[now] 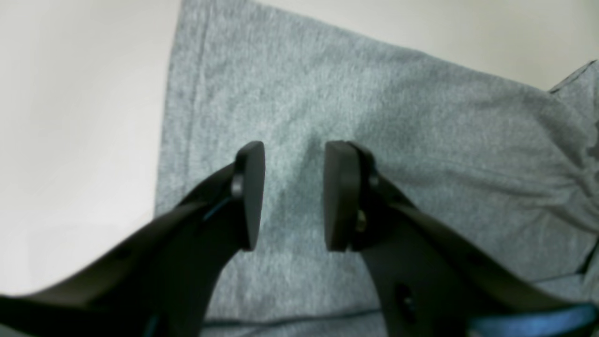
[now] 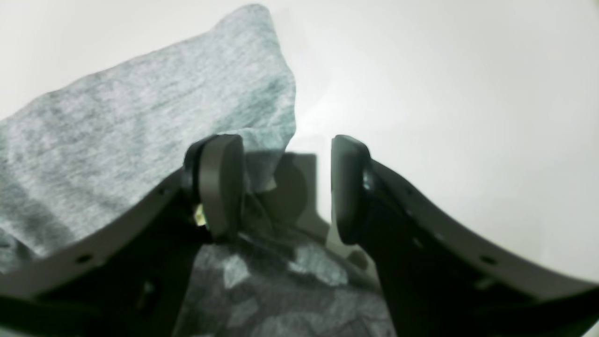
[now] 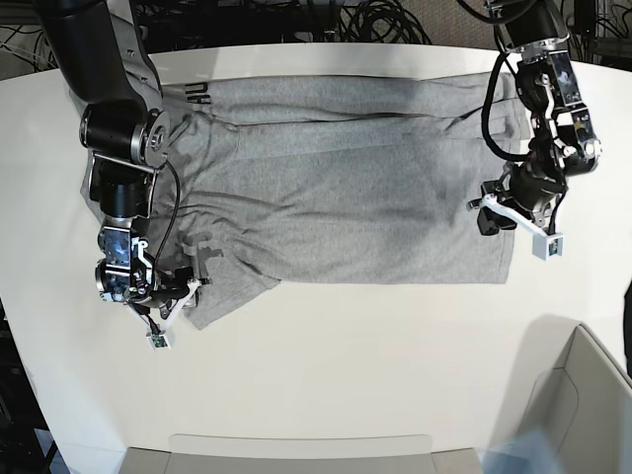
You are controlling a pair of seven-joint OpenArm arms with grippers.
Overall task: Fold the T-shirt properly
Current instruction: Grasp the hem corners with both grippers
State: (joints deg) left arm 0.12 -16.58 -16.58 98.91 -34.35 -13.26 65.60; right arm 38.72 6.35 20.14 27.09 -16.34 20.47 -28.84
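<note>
The heather-grey T-shirt (image 3: pixel 346 197) lies spread across the white table (image 3: pixel 326 375), with a strip folded over along the far edge and black lettering (image 3: pixel 194 94) showing at its far left. My left gripper (image 3: pixel 506 222) is open well above the shirt's right edge; in the left wrist view the shirt (image 1: pixel 374 93) lies under the gripper (image 1: pixel 295 196) and nothing is between the pads. My right gripper (image 3: pixel 183 299) is open at the shirt's near-left sleeve. In the right wrist view the gripper (image 2: pixel 285 187) straddles the edge of a fabric corner (image 2: pixel 117 117).
A cardboard box (image 3: pixel 592 395) stands at the near right corner. Cables (image 3: pixel 326 20) lie behind the table's far edge. A tray-like edge (image 3: pixel 296 449) runs along the front of the table.
</note>
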